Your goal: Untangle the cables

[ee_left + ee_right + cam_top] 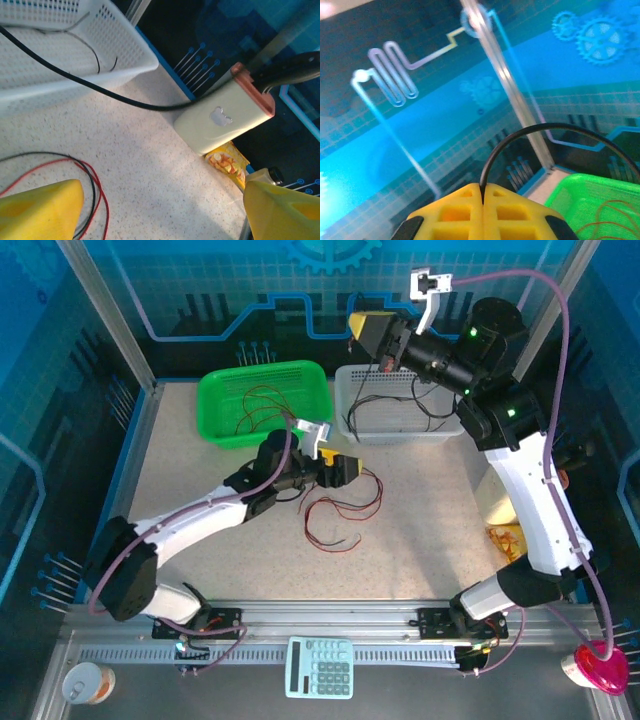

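Thin red and black cables [338,512] lie in loose loops on the table in front of my left gripper [350,468]. In the left wrist view its yellow fingers [42,210] stand wide apart with nothing between them, and a red and black loop [92,185] lies beside the left finger. My right gripper [362,330] is raised above the white basket [445,430]. It is shut on a black cable [545,127] that arcs out from between its yellow fingertips [482,189]. That black cable [100,90] stretches across the left wrist view.
A green basket [215,400] at the back left holds several red wires [610,215]. The white basket [125,45] holds black wires. The right arm's white link [225,120] and a yellow snack packet [227,162] stand to the right. A calculator [320,667] lies at the near edge.
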You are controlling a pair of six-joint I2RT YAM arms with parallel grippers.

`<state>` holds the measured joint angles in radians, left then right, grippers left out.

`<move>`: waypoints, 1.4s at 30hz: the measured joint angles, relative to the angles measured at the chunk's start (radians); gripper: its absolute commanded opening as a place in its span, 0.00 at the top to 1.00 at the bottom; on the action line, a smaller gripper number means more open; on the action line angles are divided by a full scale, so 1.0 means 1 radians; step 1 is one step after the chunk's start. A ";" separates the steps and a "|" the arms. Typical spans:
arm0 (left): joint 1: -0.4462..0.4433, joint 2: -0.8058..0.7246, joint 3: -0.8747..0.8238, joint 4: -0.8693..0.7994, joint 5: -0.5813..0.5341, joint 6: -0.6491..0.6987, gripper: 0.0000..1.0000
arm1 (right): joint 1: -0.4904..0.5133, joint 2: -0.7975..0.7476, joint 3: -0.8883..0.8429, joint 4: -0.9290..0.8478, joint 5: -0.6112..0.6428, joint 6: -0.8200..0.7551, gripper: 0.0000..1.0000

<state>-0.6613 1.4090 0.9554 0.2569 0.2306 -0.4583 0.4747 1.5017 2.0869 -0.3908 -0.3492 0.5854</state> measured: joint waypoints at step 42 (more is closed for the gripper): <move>0.032 -0.217 -0.068 -0.112 -0.111 0.020 0.01 | -0.330 0.779 0.000 -0.150 0.192 0.081 0.56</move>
<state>-0.6292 1.1915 0.8871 0.1452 0.1196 -0.4385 0.1448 2.2803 2.0869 -0.5407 -0.1577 0.6666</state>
